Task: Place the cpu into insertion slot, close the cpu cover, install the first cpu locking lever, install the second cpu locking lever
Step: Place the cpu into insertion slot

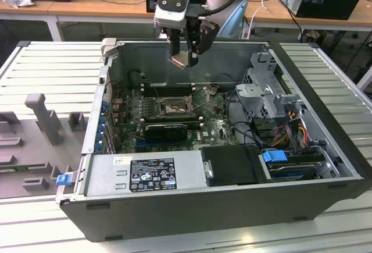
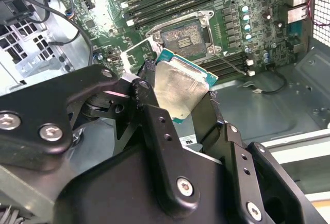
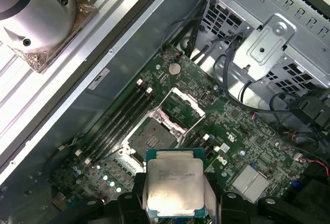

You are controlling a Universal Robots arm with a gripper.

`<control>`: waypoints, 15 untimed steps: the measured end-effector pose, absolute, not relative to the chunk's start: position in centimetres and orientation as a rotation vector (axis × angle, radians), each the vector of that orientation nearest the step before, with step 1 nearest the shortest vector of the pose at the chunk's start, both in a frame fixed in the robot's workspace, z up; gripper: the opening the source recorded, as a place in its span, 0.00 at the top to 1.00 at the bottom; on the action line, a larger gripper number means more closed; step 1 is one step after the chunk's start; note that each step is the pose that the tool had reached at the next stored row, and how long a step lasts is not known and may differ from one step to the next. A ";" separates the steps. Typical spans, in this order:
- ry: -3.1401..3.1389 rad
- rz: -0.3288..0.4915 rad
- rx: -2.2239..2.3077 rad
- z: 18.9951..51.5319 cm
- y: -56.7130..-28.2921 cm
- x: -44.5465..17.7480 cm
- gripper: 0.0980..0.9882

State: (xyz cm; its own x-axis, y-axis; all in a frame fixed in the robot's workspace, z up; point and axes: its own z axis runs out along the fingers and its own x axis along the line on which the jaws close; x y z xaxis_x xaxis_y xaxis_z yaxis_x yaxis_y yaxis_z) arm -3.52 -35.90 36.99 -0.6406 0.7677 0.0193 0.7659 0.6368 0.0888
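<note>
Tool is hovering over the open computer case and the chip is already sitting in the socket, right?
Not quite. The tool does hover over the open computer case, but the chip is not in the socket: it is clamped in the tool above the board. The first wrist view shows the socket empty.

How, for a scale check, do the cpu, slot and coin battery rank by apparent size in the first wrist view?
1. cpu: looks largest, but it is nearest the camera, so its lead over the slot is unsure.
2. slot.
3. coin battery: clearly smallest.
</note>
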 end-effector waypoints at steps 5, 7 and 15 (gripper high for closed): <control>2.810 0.138 1.350 37.0 -35.9 -3.5 0.52; 2.805 0.138 1.359 37.0 -35.9 -3.5 0.52; 2.779 0.137 1.408 37.0 -35.9 -3.5 0.52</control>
